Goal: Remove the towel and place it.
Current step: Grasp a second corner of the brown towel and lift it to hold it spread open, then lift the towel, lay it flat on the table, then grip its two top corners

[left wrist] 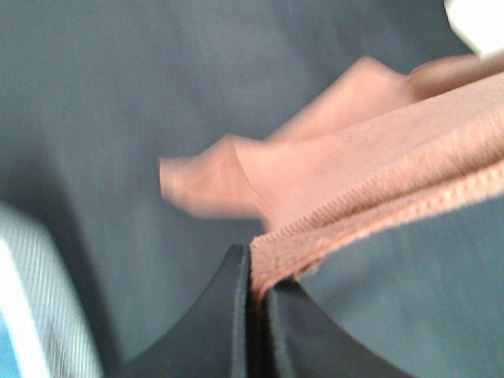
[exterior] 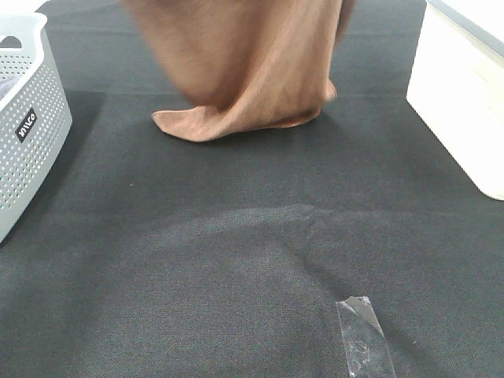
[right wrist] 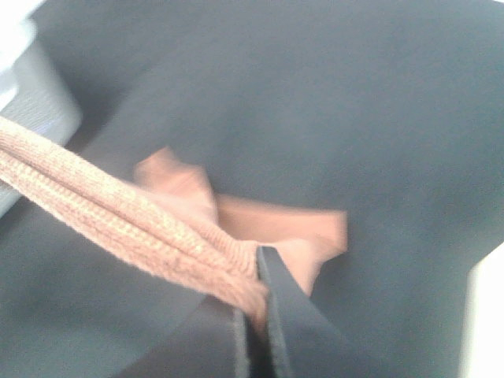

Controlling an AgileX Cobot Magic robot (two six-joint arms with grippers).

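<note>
The brown plush towel [exterior: 244,71] hangs from above the top edge of the high view, and its lower end trails on the dark mat [exterior: 236,260]. Neither gripper shows in that view. In the left wrist view my left gripper [left wrist: 253,272] is shut on one stitched edge of the towel [left wrist: 370,197], which stretches away from it. In the right wrist view my right gripper [right wrist: 256,295] is shut on another stitched edge of the towel [right wrist: 118,220]. Both wrist views look down on the towel's hanging folds above the mat.
A white perforated basket [exterior: 24,110] stands at the left edge of the mat. A white box [exterior: 461,102] stands at the right. A strip of clear tape [exterior: 364,337] lies on the mat near the front.
</note>
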